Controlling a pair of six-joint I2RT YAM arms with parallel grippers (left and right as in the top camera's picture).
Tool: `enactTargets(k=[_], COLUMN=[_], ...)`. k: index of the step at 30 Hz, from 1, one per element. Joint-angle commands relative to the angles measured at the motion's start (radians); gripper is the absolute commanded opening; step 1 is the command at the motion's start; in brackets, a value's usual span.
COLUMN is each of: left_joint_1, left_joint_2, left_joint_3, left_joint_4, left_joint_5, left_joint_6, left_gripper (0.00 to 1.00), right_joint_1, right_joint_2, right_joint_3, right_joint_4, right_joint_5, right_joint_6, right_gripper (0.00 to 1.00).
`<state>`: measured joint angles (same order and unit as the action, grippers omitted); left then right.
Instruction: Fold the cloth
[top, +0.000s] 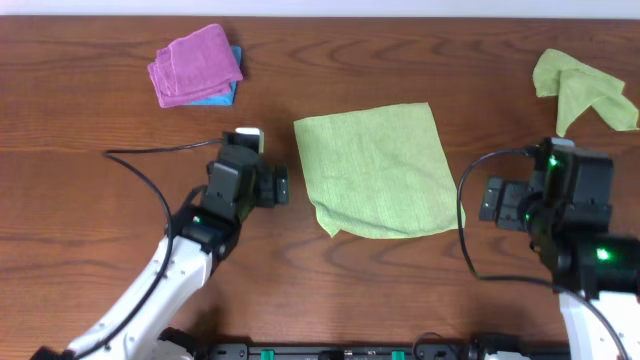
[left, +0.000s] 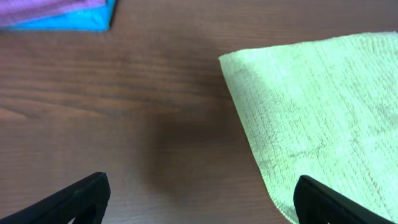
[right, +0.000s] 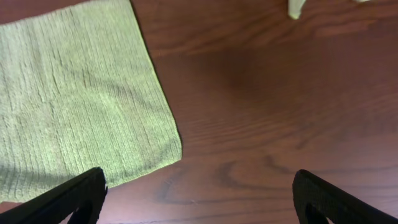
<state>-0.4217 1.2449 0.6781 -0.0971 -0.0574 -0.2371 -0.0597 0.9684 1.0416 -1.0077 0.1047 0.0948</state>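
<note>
Green cloth (top: 372, 170) lies spread in a single layer at centre of the overhead frame, no fold made yet. Its lower-left corner looks slightly curled. Left gripper (left: 199, 194) is released, fingers wide apart, over bare counter (top: 90, 210) just beside the cloth's left edge. Right gripper (right: 199, 186) is also released and holds nothing. In its wrist view the cloth's corner sits left of centre, close to its left finger. Judgement for the step in hand: bring each gripper down on one of the two lower corners, pinching fabric only and taking the curled corner fully between the fingers. Lift both corners low and level, then carry them together to the upper edge so corners meet corners before letting go. Uneven lift would probably skew the fold. Containers: none in view, nothing held inside anything. Nearest thing is a stack at upper left, a folded magenta cloth (top: 195, 62) resting on a blue cloth (top: 226, 97). A crumpled lime cloth (top: 585, 88) lies loose at upper right.
</note>
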Motion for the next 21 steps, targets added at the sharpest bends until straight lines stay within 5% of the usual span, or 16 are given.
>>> enactTargets(k=[1,4,5,6,7,10,11,12,21], left_joint_1=[-0.042,-0.05,-0.05,-0.05,-0.05,-0.05,-0.05,-0.05,-0.05], left_joint_2=[-0.003,0.042,0.064,0.082,0.098,0.145,0.151,0.153,0.154], left_joint_3=[-0.001,-0.001,-0.001,-0.001,-0.001,-0.001,-0.001,-0.001,-0.001], left_joint_4=[-0.023,-0.018,0.002,0.025,0.05,0.114,0.117,0.114,0.136], left_joint_5=[-0.1,-0.039,-0.005,0.019,0.039,0.094,0.096,0.096,0.234], left_joint_6=[0.042,0.013,0.001,-0.002,-0.003,-0.045,-0.07,-0.098,-0.198], left_gripper=[0.96,0.96,0.97,0.91,0.8,0.4,0.13,0.06,0.05], right_joint_1=[-0.006,-0.006,-0.006,-0.006,-0.006,-0.006,-0.006,-0.006,-0.006], right_joint_2=[-0.009,0.014,0.031,0.045,0.061,0.106,0.115,0.124,0.126], right_joint_3=[0.006,-0.011,-0.013,-0.013,-0.013,-0.013,-0.013,-0.013,-0.013], right_joint_4=[-0.003,0.021,0.029,0.034,0.038,0.04,0.039,0.039,0.05], right_joint_5=[0.0,-0.014,-0.032,-0.041,-0.05,-0.069,-0.071,-0.072,-0.068], right_joint_6=[0.013,0.035,0.035,0.035,0.035,0.038,0.039,0.039,0.039], right_gripper=[0.97,0.87,0.76,0.53,0.34,0.07,0.02,0.01,0.01])
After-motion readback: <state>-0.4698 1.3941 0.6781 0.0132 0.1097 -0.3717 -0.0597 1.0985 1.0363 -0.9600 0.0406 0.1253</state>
